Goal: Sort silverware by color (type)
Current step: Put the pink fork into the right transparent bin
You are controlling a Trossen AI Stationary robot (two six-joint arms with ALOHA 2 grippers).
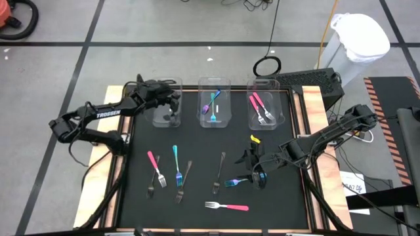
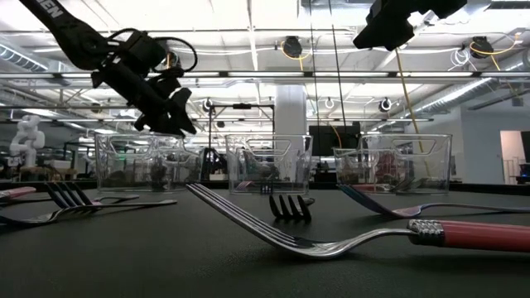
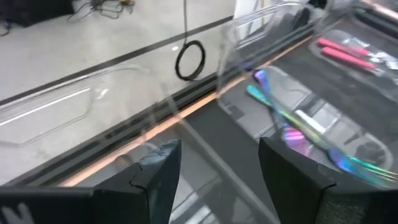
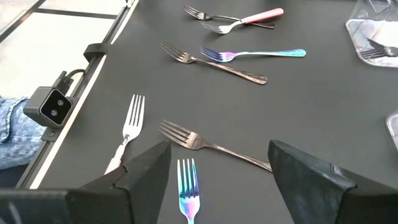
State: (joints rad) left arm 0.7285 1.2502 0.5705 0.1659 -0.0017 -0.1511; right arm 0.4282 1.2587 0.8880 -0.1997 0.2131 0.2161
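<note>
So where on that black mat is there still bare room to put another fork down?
The widest bare patch is mid-mat, between the three bins and the loose forks. A smaller one lies along the front edge left of the pink fork. It is crowded at front left around the teal fork, and at right, where the right gripper hovers over an iridescent fork.

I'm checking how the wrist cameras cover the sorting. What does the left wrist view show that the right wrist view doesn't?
Left wrist only: the iridescent forks in the middle bin and the pink forks in the next bin.
Right wrist only: loose forks on the mat, including a pink-handled fork, a rainbow fork and a grey fork.
Both: their own open fingers over the black mat.
</note>
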